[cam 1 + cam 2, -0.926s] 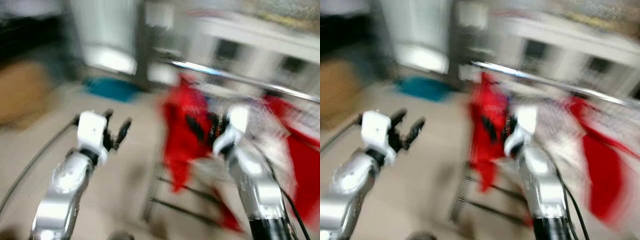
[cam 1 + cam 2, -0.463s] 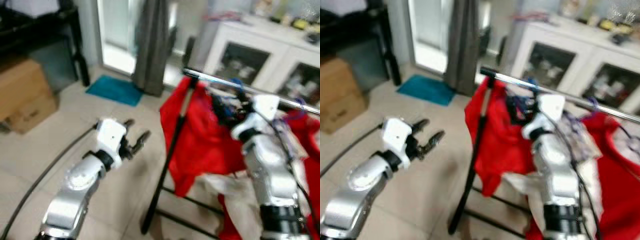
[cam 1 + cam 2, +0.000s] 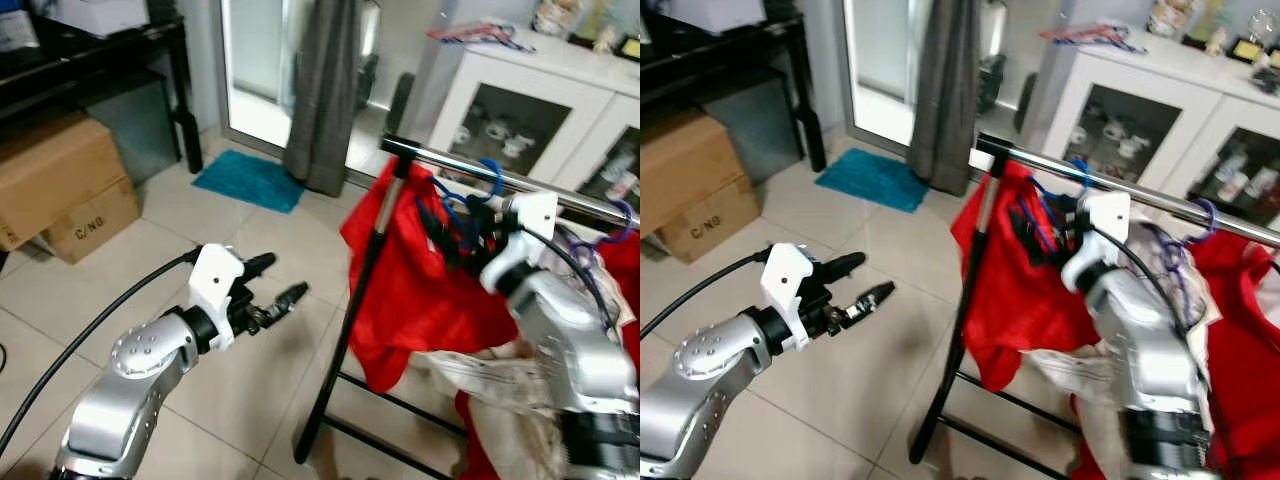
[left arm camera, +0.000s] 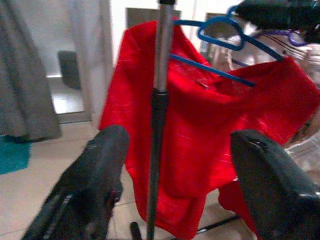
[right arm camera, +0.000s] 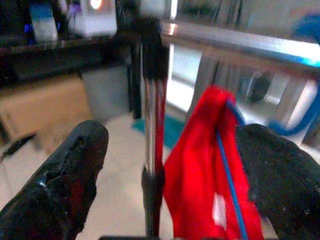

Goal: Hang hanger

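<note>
My left gripper [image 3: 278,298] hangs out in front of me over the pale tiled floor [image 3: 180,260], its two black fingers spread apart with nothing between them. Through its wrist camera the fingers frame the upright metal post [image 4: 158,110] of the clothes rack, with the red cloth garment [image 4: 210,125] behind it.

My right gripper [image 3: 455,235] is raised at the end of the rack, just under the horizontal chrome rail [image 3: 470,170]. Its fingers stand apart too; in its wrist view they sit either side of the post and a fold of the red garment, with the thin blue wire hanger [image 5: 232,170] running down that fold. I cannot tell whether either finger touches the cloth.

The blue hanger's hook [image 3: 490,178] is over the rail, right beside my right wrist, and the red garment drapes from it down past the post. A crumpled white cloth [image 3: 500,370] lies lower on the rack, and more red fabric [image 3: 1240,330] hangs further along on my right, with a purple hanger hook [image 3: 1202,215] on the rail.

Further off, to my left, two brown cardboard boxes [image 3: 60,195] stand by a black shelf unit [image 3: 110,60]. A teal floor mat [image 3: 248,180] lies before a grey curtain [image 3: 322,90]. At the back stands a white cabinet with glass doors [image 3: 520,110], with loose hangers [image 3: 480,33] on top.
</note>
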`<state>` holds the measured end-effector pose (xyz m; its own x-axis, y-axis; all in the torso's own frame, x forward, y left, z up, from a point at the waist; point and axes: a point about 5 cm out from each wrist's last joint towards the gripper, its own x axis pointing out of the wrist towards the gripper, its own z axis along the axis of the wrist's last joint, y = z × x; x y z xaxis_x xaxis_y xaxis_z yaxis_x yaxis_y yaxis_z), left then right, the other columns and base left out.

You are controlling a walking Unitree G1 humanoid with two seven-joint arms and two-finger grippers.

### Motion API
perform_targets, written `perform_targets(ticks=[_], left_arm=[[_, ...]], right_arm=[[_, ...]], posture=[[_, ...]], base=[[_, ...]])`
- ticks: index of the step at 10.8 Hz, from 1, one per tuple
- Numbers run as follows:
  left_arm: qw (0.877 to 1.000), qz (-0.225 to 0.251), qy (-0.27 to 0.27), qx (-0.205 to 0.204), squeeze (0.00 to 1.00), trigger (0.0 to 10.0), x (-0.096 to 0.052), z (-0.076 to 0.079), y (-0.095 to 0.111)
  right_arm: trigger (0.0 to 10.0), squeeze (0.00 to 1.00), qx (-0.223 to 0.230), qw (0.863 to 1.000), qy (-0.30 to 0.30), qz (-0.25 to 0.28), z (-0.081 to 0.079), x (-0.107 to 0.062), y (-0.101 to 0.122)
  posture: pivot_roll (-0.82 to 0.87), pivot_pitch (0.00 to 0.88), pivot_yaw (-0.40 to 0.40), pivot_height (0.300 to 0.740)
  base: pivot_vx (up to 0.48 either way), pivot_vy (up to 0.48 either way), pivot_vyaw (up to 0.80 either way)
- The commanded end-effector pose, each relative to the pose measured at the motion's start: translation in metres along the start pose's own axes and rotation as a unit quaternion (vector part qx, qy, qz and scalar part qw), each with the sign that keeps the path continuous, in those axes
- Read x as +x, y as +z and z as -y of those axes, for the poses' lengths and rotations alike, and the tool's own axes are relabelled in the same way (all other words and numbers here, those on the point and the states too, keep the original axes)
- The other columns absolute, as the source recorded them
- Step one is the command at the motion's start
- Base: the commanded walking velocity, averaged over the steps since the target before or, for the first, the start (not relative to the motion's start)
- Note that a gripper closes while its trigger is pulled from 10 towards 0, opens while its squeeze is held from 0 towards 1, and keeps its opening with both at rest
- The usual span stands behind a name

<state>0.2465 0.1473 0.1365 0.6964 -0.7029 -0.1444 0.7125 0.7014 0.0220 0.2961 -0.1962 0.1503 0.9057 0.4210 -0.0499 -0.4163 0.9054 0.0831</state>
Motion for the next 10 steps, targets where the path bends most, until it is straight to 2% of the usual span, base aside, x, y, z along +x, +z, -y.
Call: perform_targets(ticks=[1, 2, 4, 5, 6, 7, 8, 9, 10], left_arm=[[1.000, 0.003, -0.022, 0.003, 1.00, 10.0, 0.002, 0.003, 0.005], [0.999, -0.002, -0.040, 0.002, 1.00, 10.0, 0.003, 0.004, 0.005], [0.998, -0.005, -0.064, 0.010, 1.00, 10.0, 0.006, 0.003, 0.010], [0.997, -0.010, -0.079, 0.016, 1.00, 10.0, 0.008, 0.003, 0.012], [0.996, -0.012, -0.083, 0.019, 1.00, 10.0, 0.009, 0.002, 0.013], [0.996, -0.012, -0.089, 0.016, 1.00, 10.0, 0.010, 0.003, 0.014], [0.996, -0.013, -0.089, 0.016, 1.00, 10.0, 0.010, 0.003, 0.015], [0.996, -0.013, -0.089, 0.018, 1.00, 10.0, 0.010, 0.003, 0.015], [0.996, -0.012, -0.090, 0.018, 1.00, 10.0, 0.010, 0.003, 0.015]], right_arm=[[10.0, 1.00, 0.008, 1.000, 0.008, -0.015, 0.005, -0.003, 0.003], [10.0, 1.00, 0.007, 0.999, -0.009, -0.049, 0.017, -0.004, 0.003], [10.0, 1.00, 0.003, 0.998, -0.033, -0.059, 0.030, 0.002, 0.016], [10.0, 0.79, -0.006, 0.995, -0.055, -0.086, 0.036, 0.009, 0.018], [10.0, 0.00, -0.020, 0.990, -0.056, -0.127, 0.036, 0.014, 0.016], [10.0, 0.00, -0.022, 0.987, -0.052, -0.153, 0.035, 0.016, 0.014], [4.1, 0.00, -0.003, 0.986, -0.059, -0.154, 0.034, 0.019, 0.016], [0.0, 0.00, 0.004, 0.985, -0.070, -0.155, 0.035, 0.023, 0.019], [0.0, 0.00, 0.014, 0.983, -0.079, -0.166, 0.036, 0.024, 0.021]], posture=[[0.11, 0.000, -0.096, 0.740], [0.11, 0.000, -0.098, 0.740], [0.10, 0.000, -0.097, 0.740], [0.10, 0.000, -0.100, 0.740], [0.10, 0.000, -0.104, 0.740], [0.11, 0.000, -0.108, 0.740], [0.11, 0.000, -0.109, 0.740], [0.11, 0.000, -0.108, 0.740], [0.11, 0.000, -0.110, 0.740]], base=[[0.000, 0.000, 0.00], [0.000, 0.000, 0.00], [0.000, 0.000, 0.00], [0.000, 0.000, 0.00], [0.000, 0.000, 0.00], [0.000, 0.000, 0.00], [0.000, 0.000, 0.00], [0.000, 0.000, 0.00], [0.000, 0.000, 0.00]])
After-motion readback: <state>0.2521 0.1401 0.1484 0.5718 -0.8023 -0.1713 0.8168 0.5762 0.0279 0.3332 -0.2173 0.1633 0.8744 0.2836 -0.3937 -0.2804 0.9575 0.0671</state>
